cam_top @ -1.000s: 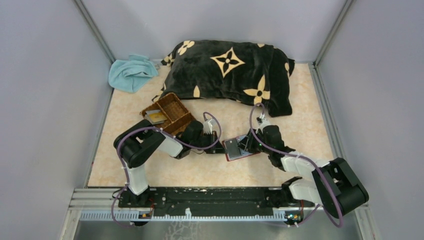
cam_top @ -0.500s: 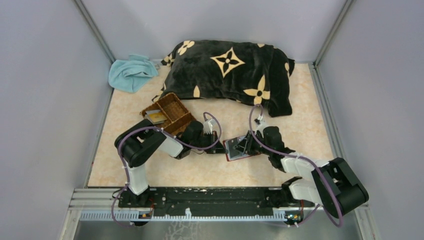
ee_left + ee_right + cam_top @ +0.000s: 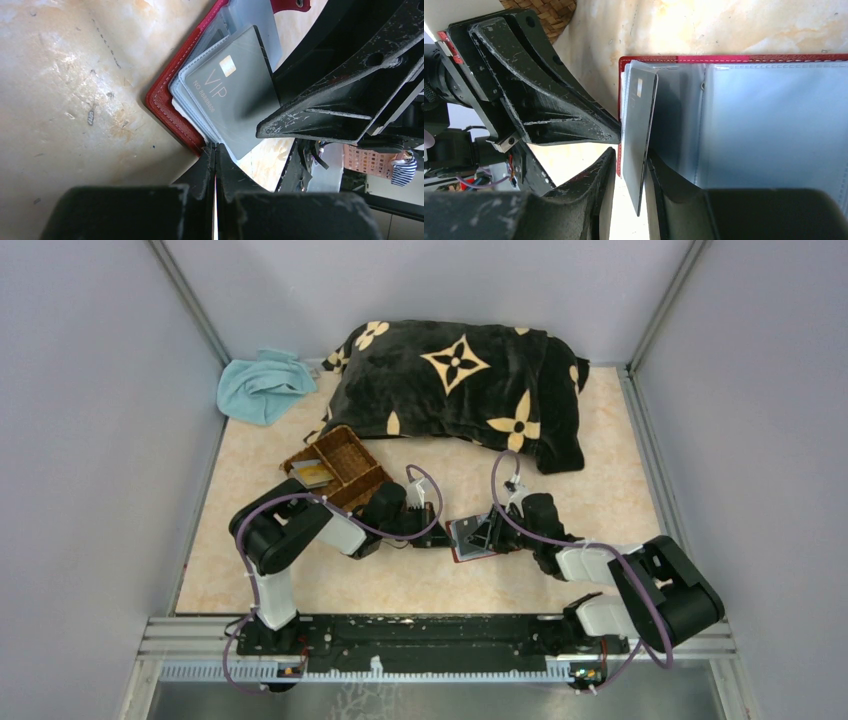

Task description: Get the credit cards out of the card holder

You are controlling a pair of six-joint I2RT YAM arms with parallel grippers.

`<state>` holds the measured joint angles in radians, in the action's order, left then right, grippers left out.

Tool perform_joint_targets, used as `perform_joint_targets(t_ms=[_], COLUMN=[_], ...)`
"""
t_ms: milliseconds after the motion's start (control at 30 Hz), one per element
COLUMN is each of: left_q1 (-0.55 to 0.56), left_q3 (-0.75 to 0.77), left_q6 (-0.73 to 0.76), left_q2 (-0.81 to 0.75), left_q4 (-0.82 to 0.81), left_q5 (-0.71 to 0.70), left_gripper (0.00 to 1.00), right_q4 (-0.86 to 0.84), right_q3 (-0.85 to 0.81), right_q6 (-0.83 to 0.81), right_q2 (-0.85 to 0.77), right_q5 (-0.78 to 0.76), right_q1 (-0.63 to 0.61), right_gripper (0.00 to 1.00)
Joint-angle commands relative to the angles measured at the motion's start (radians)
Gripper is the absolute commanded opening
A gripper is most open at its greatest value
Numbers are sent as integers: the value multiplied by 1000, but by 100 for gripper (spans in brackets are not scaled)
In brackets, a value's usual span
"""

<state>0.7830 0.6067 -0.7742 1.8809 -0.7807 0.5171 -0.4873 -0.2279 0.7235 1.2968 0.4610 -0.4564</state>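
Over the last second the right gripper (image 3: pixel 629 160) has edged back across the holder (image 3: pixel 774 125) on the bench (image 3: pixel 600 460). Its part-open jaws are at the card (image 3: pixel 639 115), now tilted out of its sleeve. The left gripper (image 3: pixel 215 150), pressed together, braces the holder's edge. Extraction looks underway.

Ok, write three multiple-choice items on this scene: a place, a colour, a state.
1. Where does the blue cloth lie?
A) far left
B) near right
C) dead centre

2. What colour is the cover of the card holder?
A) black
B) red
C) green

3. What touches the grey VIP card?
A) nothing, it lies loose
B) its sleeve, fully in
C) the right jaws, part open

Key: 1 A, the top view shows it far back on the left. 2 B, its stitched rim is red. 3 C, the right wrist view shows the jaws part open at its edge.
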Motion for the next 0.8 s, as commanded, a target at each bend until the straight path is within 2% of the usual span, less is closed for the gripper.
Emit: perform_joint_targets(t_ms=[0,200,767], left_q1=[-9,-15,-17], left_q3=[-21,-41,-54], left_q6=[-8,-33,-41], left_q2=[9,20,-1], left_q4=[28,-16,-47], left_q5=[-12,-4,14], left_gripper=[0,0,0], right_q4=[-25,81,177], right_q3=[-27,-49,-33], right_q6=[-31,-73,-102], right_q2=[-40,-110,-219], right_q5=[5,-7,32], right_q1=[-11,1,111], right_gripper=[28,28,27])
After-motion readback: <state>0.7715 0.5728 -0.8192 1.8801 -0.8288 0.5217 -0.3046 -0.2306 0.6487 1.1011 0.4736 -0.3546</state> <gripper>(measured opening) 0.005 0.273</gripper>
